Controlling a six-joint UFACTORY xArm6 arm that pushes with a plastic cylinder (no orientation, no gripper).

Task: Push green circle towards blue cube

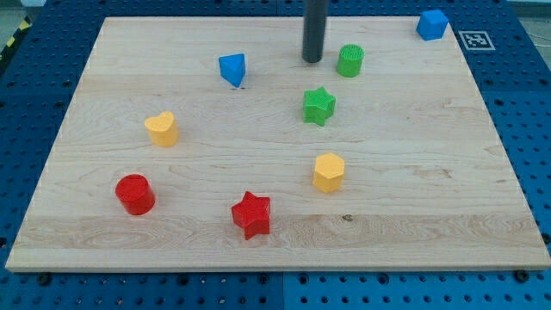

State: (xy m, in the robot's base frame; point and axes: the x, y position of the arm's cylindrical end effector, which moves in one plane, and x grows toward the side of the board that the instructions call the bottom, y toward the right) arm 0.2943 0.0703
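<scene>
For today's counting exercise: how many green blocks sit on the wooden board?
2. The green circle block lies near the view's top, just right of my tip. The green star block sits below it, near the board's middle. None appears hidden.

Bright, even light from above; blocks cast short soft shadows on the desk [413, 189]; focus sharp, no glare.

A pale wooden board [413, 172] lies on a blue pegboard table [525, 103] — evenly lit.

Dark rod upright, my tip [312, 59] lowered
</scene>
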